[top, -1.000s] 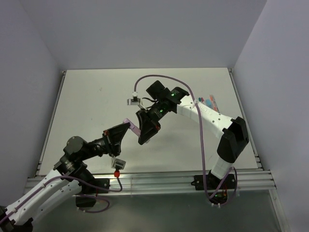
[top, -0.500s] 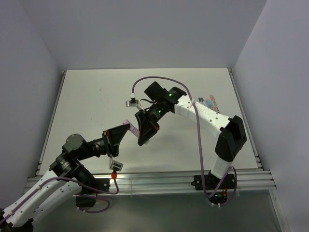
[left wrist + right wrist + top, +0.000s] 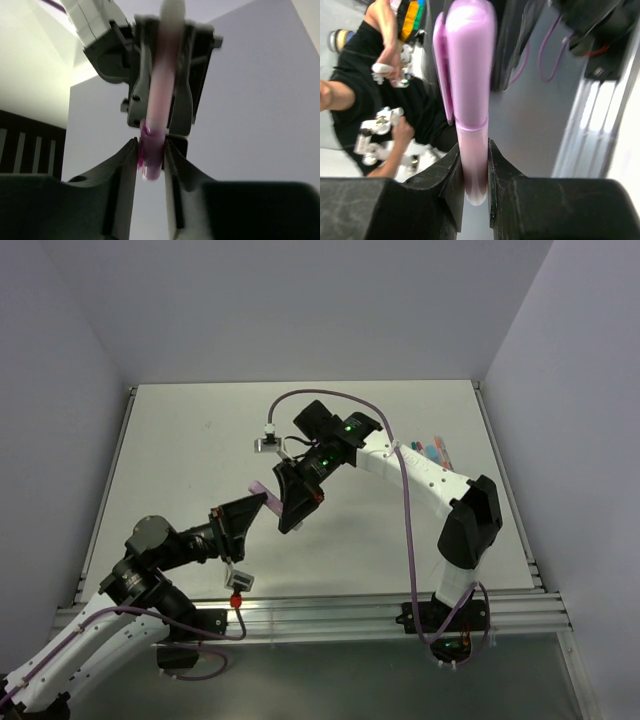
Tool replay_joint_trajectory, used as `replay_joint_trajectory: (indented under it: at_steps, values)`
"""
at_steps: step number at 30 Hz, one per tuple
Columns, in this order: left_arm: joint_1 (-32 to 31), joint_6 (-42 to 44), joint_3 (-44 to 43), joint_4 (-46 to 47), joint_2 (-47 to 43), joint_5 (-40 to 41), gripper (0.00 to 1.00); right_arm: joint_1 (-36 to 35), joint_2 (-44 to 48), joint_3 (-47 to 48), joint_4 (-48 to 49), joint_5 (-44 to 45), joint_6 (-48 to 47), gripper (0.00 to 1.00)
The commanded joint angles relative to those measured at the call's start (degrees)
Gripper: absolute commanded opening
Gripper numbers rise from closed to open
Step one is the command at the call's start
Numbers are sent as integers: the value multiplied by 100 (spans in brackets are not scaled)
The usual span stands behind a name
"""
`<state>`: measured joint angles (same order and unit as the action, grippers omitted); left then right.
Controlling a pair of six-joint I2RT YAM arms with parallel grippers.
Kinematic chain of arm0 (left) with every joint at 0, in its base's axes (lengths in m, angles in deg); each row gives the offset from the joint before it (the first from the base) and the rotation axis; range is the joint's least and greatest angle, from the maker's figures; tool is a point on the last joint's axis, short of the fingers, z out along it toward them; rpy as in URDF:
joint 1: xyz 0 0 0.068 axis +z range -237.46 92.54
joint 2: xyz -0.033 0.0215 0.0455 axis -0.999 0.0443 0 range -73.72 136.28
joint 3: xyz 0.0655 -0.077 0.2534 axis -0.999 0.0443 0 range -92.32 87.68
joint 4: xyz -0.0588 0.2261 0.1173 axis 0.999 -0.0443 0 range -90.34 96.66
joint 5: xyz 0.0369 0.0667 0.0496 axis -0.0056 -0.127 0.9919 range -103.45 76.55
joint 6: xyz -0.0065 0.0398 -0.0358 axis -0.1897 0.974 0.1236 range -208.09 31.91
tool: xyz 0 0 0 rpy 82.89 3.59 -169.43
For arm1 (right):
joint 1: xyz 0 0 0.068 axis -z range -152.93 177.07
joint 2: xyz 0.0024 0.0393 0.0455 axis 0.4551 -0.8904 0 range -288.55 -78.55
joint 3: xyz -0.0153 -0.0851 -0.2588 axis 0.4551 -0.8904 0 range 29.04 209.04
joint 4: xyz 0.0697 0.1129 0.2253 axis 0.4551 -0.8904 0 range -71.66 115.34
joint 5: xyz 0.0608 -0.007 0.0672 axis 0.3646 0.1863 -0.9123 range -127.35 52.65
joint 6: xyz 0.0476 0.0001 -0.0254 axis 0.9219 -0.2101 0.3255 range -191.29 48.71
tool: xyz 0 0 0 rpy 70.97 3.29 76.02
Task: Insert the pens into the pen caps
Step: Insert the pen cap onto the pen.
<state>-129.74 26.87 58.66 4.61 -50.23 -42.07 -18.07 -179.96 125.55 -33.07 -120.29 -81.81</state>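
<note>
**Pen and cap were held end to end in the air between the two arms.**

The right pincer (image 3: pixel 474 161) was clenched on the barrel of a pale pink pen (image 3: pixel 162 75). The left pincer (image 3: pixel 151 150) was clamped on the lilac cap (image 3: pixel 470 65) at the pen's other end. Both hung above the middle of the bench (image 3: pixel 180 440). The pen lay slantwise across the two pincers, so a push along the arms would not run straight down the barrel. Keeping the pair clear of the bench also gave each arm room to close in. From the right wrist the cap's mouth looked to be over the barrel already, but I couldn't tell whether it was fully home. A few more pens (image 3: pixel 433 448) lay by the bench's far right edge, well apart from the arms.
</note>
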Motion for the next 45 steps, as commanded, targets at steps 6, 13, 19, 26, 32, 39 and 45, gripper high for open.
replay_joint_trajectory:
  at_steps: [6, 13, 19, 26, 32, 39, 45]
  values:
    - [-201, 2497, 212, -719, 244, -979, 54, -3, 297, -113, 832, -153, -494, 0]
    - [-201, 2400, 133, -867, 16, -803, 89, 49, 376, -291, 831, 163, -705, 0]
    - [-201, 1926, 36, -1904, -713, -417, 92, 471, 332, 464, 840, 506, -627, 0]
    - [-201, -864, -34, -2136, -1198, 1233, 92, 1069, 472, 1352, 875, 1480, -582, 0]
    - [-193, -5750, -1911, -1781, 1213, 3204, 95, 1148, 832, 1318, 884, 2360, -943, 0]
    - [965, -9989, -4603, -2415, 2959, 1687, 94, 1227, 938, 975, 902, 2484, -820, 0]
    - [2820, -13159, -4790, -1197, 3206, 63, 89, 1386, 991, 791, 1051, 2273, -478, 0]
